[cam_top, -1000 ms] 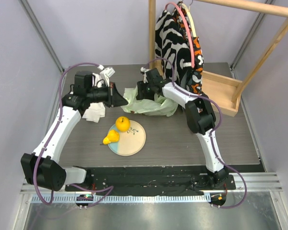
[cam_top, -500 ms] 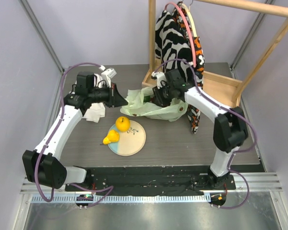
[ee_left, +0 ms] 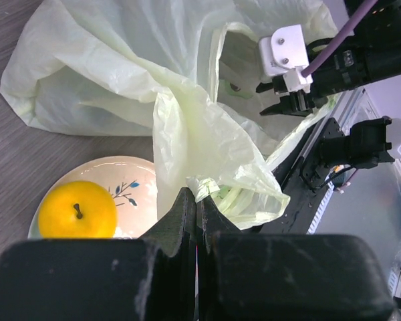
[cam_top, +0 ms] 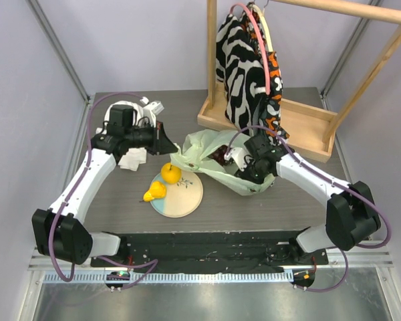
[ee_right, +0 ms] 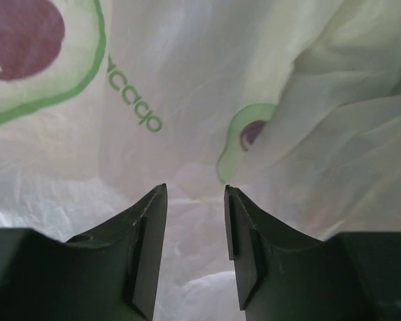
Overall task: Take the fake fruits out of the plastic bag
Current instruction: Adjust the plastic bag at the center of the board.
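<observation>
The pale green plastic bag (cam_top: 210,152) lies behind the plate (cam_top: 187,200). My left gripper (cam_top: 168,139) is shut on a bunched edge of the bag (ee_left: 187,120), its jaws pressed together on it in the left wrist view (ee_left: 197,192). My right gripper (cam_top: 244,175) is open at the bag's front right, also seen in the left wrist view (ee_left: 289,103). Its wrist view (ee_right: 195,190) shows only printed bag plastic (ee_right: 187,93) between the jaws. The yellow-orange round fruit (cam_top: 171,172) (ee_left: 77,208) and yellow pear (cam_top: 154,192) sit on the plate. Dark red grapes are visible inside the open bag.
A white cloth (cam_top: 130,159) lies at the back left under the left arm. A wooden rack (cam_top: 301,124) with a hanging black-and-white garment (cam_top: 244,60) stands at the back right. Grey walls enclose the table.
My right arm swung from the bag's back side round to its front right, and the bag shifted and spread that way. My left gripper kept its hold on the bag's edge.
</observation>
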`<act>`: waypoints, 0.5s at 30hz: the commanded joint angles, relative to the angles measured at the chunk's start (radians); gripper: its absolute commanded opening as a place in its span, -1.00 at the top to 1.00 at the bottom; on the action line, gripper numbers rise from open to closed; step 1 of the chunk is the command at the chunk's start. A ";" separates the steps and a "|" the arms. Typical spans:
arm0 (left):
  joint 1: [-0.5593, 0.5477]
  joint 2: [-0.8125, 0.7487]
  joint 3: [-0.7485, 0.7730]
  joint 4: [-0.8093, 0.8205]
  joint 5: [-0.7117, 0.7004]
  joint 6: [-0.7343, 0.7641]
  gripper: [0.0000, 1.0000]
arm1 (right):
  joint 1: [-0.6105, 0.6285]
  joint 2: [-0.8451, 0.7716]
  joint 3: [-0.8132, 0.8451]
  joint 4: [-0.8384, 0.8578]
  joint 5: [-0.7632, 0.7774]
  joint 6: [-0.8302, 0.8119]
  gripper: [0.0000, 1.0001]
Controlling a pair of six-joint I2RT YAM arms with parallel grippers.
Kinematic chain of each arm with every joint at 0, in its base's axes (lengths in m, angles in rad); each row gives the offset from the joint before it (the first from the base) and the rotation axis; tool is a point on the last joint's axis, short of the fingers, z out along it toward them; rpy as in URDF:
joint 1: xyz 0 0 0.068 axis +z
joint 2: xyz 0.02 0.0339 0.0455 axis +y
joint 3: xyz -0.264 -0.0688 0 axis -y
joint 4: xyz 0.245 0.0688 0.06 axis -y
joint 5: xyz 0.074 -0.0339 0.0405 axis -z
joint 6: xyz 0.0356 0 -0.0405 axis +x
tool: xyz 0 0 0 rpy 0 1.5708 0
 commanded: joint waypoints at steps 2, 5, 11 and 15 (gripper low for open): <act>-0.008 -0.042 0.000 0.029 0.009 0.019 1.00 | -0.001 -0.028 0.163 0.038 0.014 -0.162 0.04; -0.008 -0.056 -0.008 0.029 0.007 0.019 1.00 | -0.001 0.010 0.235 0.062 -0.029 -0.222 -0.05; -0.008 -0.071 -0.020 0.026 0.012 0.019 1.00 | -0.002 0.142 0.301 0.170 -0.046 -0.286 -0.19; -0.008 -0.067 -0.013 0.023 0.013 0.027 1.00 | -0.019 0.243 0.344 0.234 -0.002 -0.277 -0.20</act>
